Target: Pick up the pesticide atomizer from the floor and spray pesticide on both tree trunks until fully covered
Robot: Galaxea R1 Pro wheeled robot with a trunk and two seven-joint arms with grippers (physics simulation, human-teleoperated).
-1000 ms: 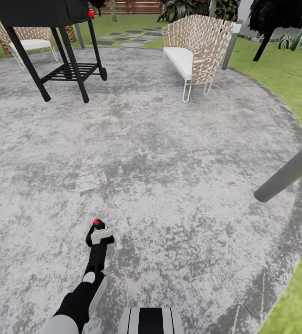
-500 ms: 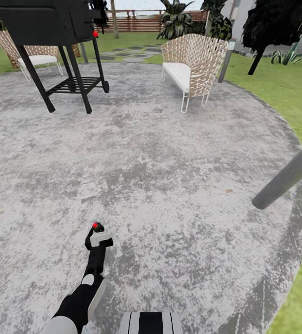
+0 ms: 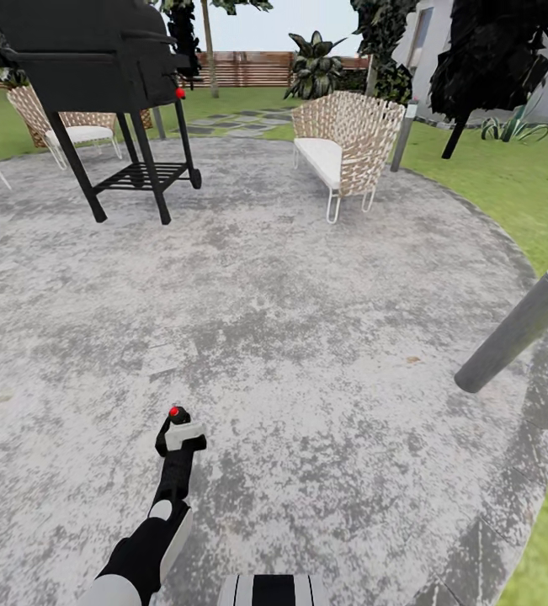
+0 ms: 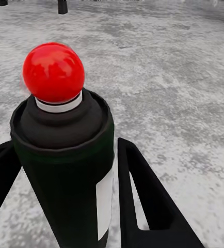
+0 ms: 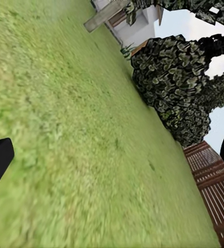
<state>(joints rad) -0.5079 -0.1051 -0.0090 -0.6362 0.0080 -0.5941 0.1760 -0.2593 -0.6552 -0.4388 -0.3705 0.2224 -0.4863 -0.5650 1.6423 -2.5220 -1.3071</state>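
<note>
**Atomizer Held Over Patio**

The left gripper (image 3: pixel 179 439) grasps the pesticide atomizer (image 4: pixel 65 155) between its black fingers (image 4: pixel 143 201), low over the mottled grey patio (image 3: pixel 307 320). The atomizer is a dark cylindrical bottle with a glossy red ball on top, a white collar beneath it and a pale label strip. The right gripper's (image 5: pixel 112 160) fingers are spread apart above grass (image 5: pixel 65 129).

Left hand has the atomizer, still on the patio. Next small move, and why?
Probably drive forward off the paved patio toward the lawn to find a thick trunk. The left hand grips the atomizer, its red button up, so the pickup looks done. Ahead are a grill, wicker chairs and dark shrubs. Too far to spray.
</note>
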